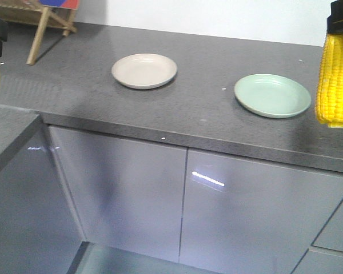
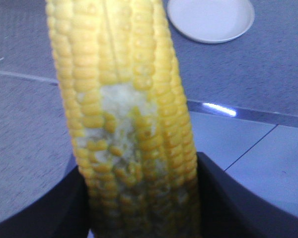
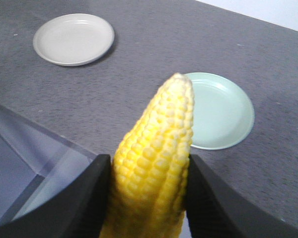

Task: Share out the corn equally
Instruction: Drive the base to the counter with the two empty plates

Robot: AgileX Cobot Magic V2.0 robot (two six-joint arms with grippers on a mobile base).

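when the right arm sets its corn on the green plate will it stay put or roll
The cob looks rigid: it stands straight out of the right gripper without sagging. Its round, tapered body would probably roll in an arc if nudged. The rim of the green plate may stop it.

Nothing legible from where I stand, no label, brand, number or sign, not on the round beige plate, nor the round pale-green plate, nor the speckled grey stone counter, nor the glossy grey cabinet doors below.
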